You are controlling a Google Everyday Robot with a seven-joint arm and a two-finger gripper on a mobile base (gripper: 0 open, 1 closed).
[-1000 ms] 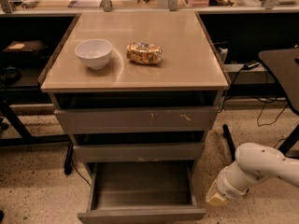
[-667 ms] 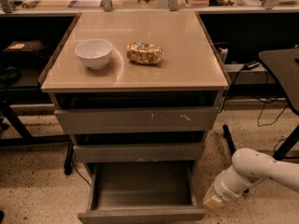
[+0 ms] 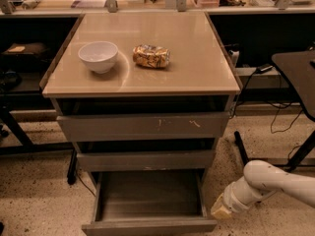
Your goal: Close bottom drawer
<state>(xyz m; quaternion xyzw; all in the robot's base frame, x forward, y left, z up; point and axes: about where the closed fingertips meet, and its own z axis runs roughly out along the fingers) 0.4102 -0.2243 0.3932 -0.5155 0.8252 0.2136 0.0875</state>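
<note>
The bottom drawer (image 3: 147, 226) of the grey cabinet is pulled far out, and its grey tray interior shows empty. Its plain front edge lies at the bottom of the view. My white arm comes in from the lower right. My gripper (image 3: 221, 211) hangs low beside the drawer's right front corner, apart from it, with a tan tip showing. The two drawers above, the widest scratched one (image 3: 142, 126) and the mid-width one (image 3: 145, 160), stand slightly out.
A white bowl (image 3: 98, 56) and a snack bag (image 3: 151, 56) lie on the tan cabinet top (image 3: 187, 68). A dark table (image 3: 298, 77) with cables stands at the right. Black shelving and legs stand at the left. The floor is speckled.
My arm and gripper have shifted slightly left and down, closer to the bottom drawer's right front corner. The drawer has not moved.
</note>
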